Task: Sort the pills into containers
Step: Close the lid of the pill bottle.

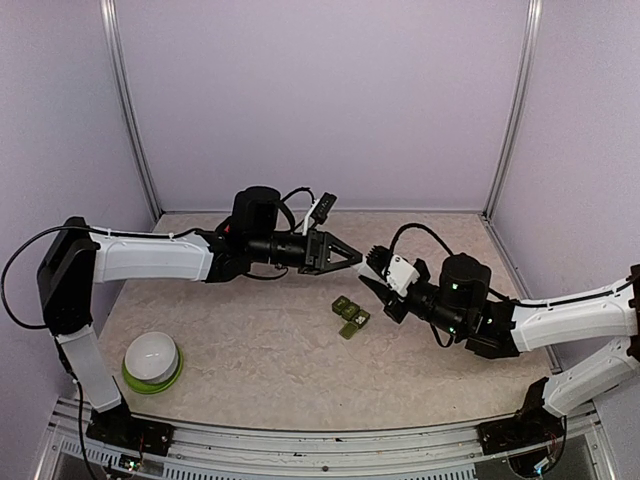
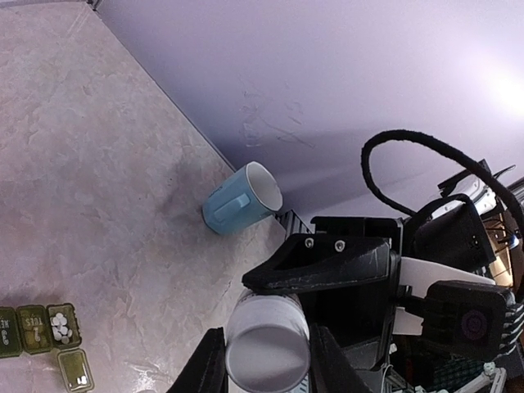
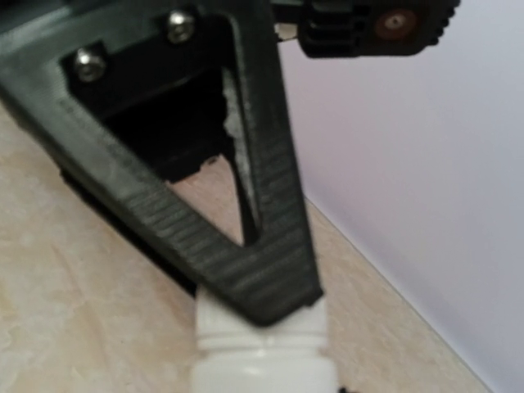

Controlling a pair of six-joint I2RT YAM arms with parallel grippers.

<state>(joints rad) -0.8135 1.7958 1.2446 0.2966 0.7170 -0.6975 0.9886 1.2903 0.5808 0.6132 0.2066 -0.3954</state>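
I find the containers, a dark green strip with white pills in an end cell, lying mid-table between the arms. The right gripper is clamped on a white bottle; I cannot tell the left gripper's grip. The table is beige marbled, the walls lilac.

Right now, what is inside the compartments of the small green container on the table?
White pills lie in the open end compartment of the container. The two compartments beside it are covered by lettered lids, so their contents cannot be seen.
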